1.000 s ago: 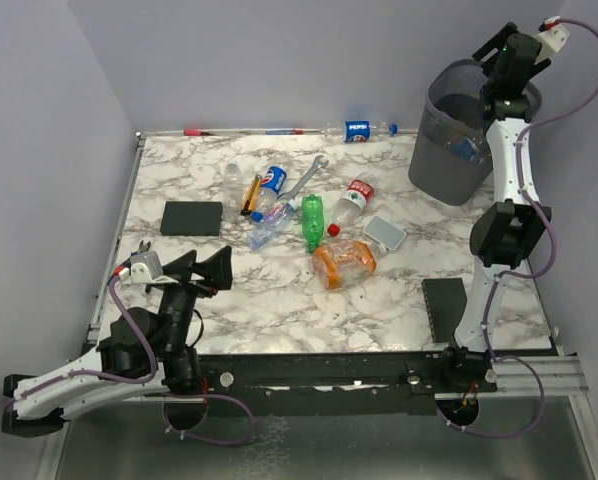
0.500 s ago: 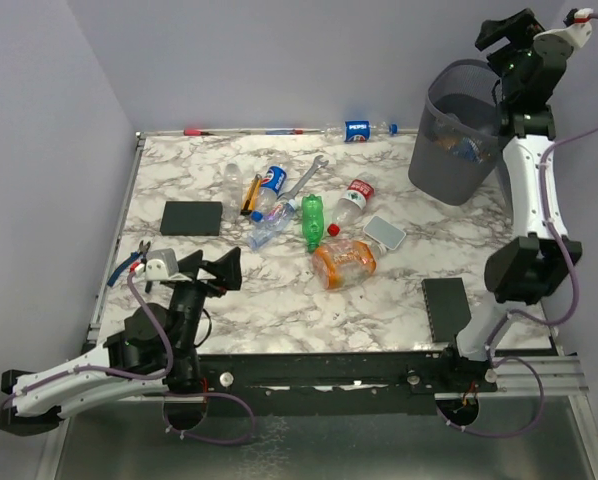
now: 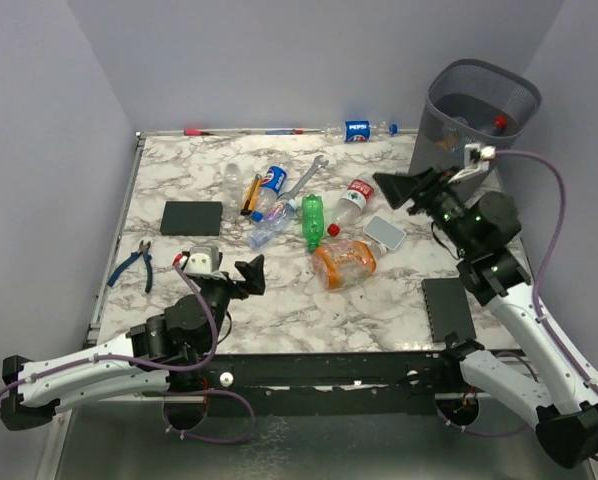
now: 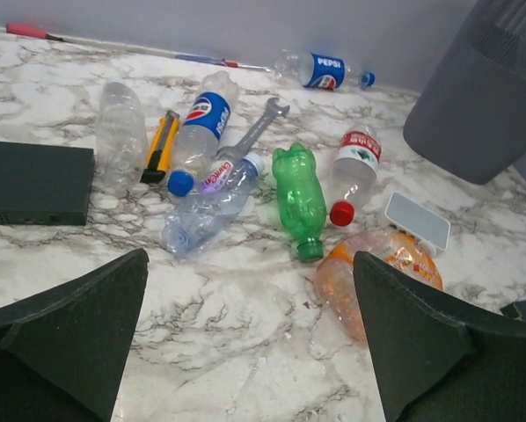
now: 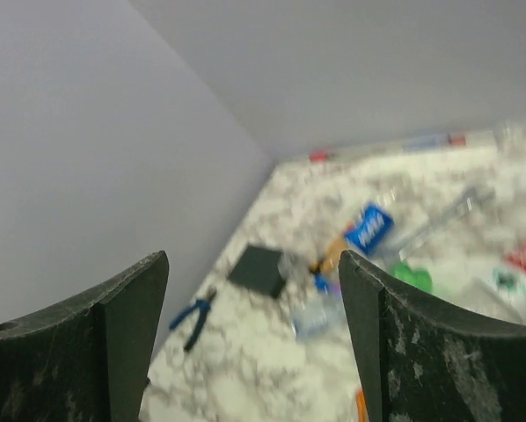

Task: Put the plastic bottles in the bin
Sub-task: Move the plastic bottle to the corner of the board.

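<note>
You're swinging right tool [image 3: 397,188] back from bin [image 3: 514,88], released and empty: drop done; left tool [image 3: 247,272], also released, advancing toward orange bottle; bottles [image 3: 270,185] still waiting on table [image 3: 309,310].

tabletop [image 3: 309,300]: white marble pattern veined in grey. bin [image 3: 434,135]: dark-grey wire mesh. green bottle [image 4: 300,198]: green throughout, cap included. orange bottle [image 4: 368,272]: translucent orange. near pepsi bottle [image 4: 201,123]: clear, with blue label and blue cap. far pepsi bottle [image 4: 323,70]: clear, with blue label and blue cap. red-label bottle [image 4: 353,167]: clear, with red label and red cap. block [image 4: 30,183]: black. wrench [image 4: 252,132]: silver. pliers [image 3: 134,263]: blue handles. walls [image 3: 279,60]: pale lilac-grey.
</note>
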You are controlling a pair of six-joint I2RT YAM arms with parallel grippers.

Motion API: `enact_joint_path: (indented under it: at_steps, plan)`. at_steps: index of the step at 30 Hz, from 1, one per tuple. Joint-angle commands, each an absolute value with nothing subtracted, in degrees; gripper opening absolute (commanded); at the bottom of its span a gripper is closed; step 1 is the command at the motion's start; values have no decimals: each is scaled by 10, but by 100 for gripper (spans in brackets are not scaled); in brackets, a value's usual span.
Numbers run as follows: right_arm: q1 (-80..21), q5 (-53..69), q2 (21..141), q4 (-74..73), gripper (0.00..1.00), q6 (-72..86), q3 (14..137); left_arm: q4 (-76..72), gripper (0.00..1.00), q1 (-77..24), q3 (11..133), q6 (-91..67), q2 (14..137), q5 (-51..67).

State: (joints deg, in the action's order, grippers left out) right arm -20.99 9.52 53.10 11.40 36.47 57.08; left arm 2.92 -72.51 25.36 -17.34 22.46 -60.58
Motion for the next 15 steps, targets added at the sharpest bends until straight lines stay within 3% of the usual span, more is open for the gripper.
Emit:
enact_joint_path:
  at_steps: [1, 7, 15]
  plan:
    - [-220, 105, 472, 9, 80, 426, 425, 46, 99, -726, 275, -180, 278, -512]
    - [-220, 70, 367, -77, 79, 511, 270, 88, 99, -727, 395, -92, 508, -285]
    - [-219, 10, 256, -218, 80, 618, 226, 152, 99, -728, 549, 39, 725, -247]
